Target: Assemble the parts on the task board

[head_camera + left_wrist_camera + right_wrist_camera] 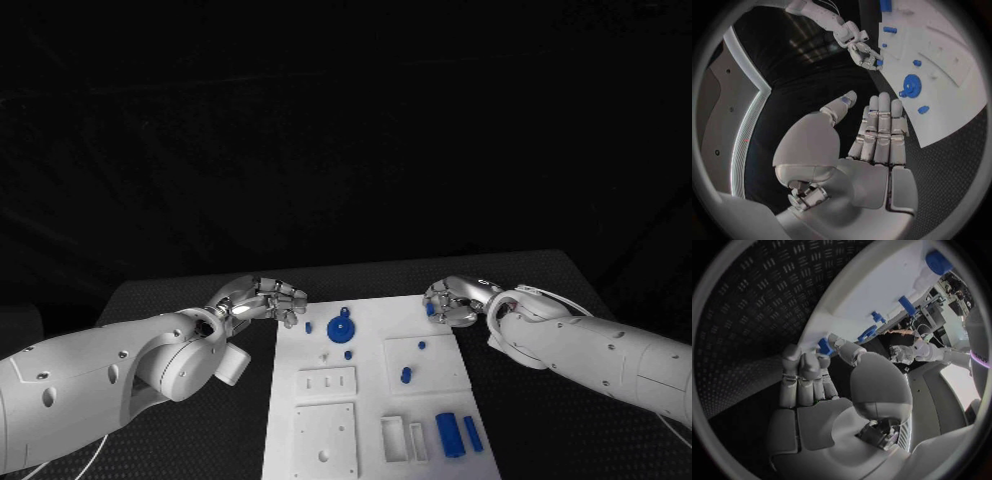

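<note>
Nearest the camera, two blue bar-shaped parts (pixel 459 434) lay on the white task board's (pixel 325 435) near end, beside rectangular slots. A round blue disc (pixel 340 329) sat at its far end. On the ribbed black desk (pixel 173 300), the right hand (pixel 456 300) was about to pinch a small blue part (pixel 824 346) at the board's far corner; the left hand (pixel 264 298) lay released, fingers straight.

A robotics lab: a black table (pixel 188 300) against a black backdrop, bearing a white task board (pixel 368 400)
</note>
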Robot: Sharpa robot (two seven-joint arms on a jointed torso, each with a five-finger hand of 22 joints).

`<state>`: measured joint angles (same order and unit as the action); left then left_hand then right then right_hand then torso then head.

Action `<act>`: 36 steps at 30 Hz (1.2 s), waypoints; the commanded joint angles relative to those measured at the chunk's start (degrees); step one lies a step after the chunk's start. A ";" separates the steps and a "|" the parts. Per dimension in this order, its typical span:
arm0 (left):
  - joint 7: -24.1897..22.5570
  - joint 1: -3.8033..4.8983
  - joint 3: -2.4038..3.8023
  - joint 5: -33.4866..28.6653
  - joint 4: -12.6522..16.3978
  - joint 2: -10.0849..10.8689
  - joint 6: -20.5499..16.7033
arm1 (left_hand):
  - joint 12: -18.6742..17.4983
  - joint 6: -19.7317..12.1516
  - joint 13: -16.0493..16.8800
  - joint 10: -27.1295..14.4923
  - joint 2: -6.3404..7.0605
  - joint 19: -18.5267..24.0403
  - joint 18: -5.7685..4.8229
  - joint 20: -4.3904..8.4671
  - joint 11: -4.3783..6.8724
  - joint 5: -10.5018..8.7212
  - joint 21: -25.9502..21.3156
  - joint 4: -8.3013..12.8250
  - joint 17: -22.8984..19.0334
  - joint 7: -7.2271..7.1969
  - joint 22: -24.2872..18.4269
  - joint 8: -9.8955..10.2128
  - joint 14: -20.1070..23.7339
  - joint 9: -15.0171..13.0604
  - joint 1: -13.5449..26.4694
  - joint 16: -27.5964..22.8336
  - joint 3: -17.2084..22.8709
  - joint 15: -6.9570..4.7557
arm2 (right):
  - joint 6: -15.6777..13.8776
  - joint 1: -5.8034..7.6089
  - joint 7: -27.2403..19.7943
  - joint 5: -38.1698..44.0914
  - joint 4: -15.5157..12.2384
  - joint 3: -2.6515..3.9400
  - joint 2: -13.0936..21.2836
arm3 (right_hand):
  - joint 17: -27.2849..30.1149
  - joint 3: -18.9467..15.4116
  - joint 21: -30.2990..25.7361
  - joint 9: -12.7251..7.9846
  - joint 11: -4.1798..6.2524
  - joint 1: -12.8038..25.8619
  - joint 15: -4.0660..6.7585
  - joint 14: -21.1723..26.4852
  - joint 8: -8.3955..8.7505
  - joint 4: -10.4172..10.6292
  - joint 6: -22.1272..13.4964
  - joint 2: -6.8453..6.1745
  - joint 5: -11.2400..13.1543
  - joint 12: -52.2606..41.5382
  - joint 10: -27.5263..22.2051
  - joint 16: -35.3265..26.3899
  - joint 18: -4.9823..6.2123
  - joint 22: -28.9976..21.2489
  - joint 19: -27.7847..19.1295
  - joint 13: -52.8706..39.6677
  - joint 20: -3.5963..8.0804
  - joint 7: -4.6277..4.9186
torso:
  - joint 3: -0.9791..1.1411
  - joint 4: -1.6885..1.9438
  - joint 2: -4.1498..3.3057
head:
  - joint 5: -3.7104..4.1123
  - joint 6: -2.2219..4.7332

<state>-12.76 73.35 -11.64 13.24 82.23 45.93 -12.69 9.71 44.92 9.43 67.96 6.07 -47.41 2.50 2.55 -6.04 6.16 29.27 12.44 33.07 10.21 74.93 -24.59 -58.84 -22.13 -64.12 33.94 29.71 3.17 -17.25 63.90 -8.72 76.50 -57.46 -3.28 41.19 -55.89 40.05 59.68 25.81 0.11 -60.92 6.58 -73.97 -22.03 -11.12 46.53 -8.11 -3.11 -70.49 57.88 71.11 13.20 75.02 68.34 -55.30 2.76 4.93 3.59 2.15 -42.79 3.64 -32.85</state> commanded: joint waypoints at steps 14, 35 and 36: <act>-0.40 0.04 0.05 0.39 0.20 0.01 0.84 | -0.32 -0.02 0.07 -0.10 0.16 0.38 0.61 0.10 -0.21 0.24 0.31 0.28 0.10 0.17 1.14 0.29 0.34 -0.07 0.46 -0.38 0.15 -0.10 | -1.41 -0.06 0.69 2.22 -0.59 0.01 0.10 | -0.24 0.54 0.45 1.22 1.65 0.10 1.21 -0.12 -1.44 -1.84 13.68 2.25 0.31 -0.01 0.38 -0.28 1.80 0.75 0.11 0.22 0.04 -0.46 | 0.02 0.00 0.02 | -0.03 -0.25; 4.36 0.18 0.13 1.05 -0.17 -0.37 1.48 | 0.44 1.84 0.76 1.75 0.19 0.21 0.66 0.24 0.65 -0.32 0.70 -0.99 0.67 -0.81 1.14 -0.50 -0.15 -0.63 2.86 -0.39 -0.61 -0.28 | -0.85 3.60 9.60 8.63 -11.28 0.05 2.34 | -0.38 0.96 0.46 1.73 1.87 0.20 1.43 -0.23 -1.72 -2.76 14.05 2.32 0.31 0.18 0.83 -0.25 1.80 0.66 0.39 0.34 0.12 -0.67 | -0.13 -0.20 0.31 | -0.05 0.29; 5.15 0.30 0.14 1.04 -0.25 -0.44 2.11 | 0.62 2.36 0.90 2.15 0.24 0.11 0.69 0.30 0.85 -0.44 0.79 -1.31 0.77 -1.03 1.15 -0.68 -0.30 -0.72 3.38 -0.33 -0.78 -0.35 | -0.29 3.99 10.54 9.32 -12.19 0.05 2.37 | -0.39 0.98 0.47 1.75 1.88 0.20 1.43 -0.24 -1.73 -2.81 14.07 2.31 0.31 0.19 0.85 -0.25 1.80 0.65 0.42 0.34 0.13 -0.68 | -0.14 -0.24 0.33 | -0.17 0.36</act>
<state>-10.79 73.46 -11.57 13.88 81.99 45.64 -12.47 10.16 46.95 10.25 69.82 6.26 -47.41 2.17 2.55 -5.19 5.91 29.72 11.43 33.78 9.23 74.91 -25.08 -58.96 -22.79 -61.07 33.72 28.95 3.05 -19.06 67.68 -3.28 81.16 -68.48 -3.19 43.52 -56.21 41.07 59.90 25.78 1.95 -60.87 7.78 -74.21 -22.80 -13.58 54.83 -6.26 -3.10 -70.55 58.47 71.11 13.38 75.02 68.39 -55.00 2.98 2.93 3.49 1.98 -42.58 3.57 -32.67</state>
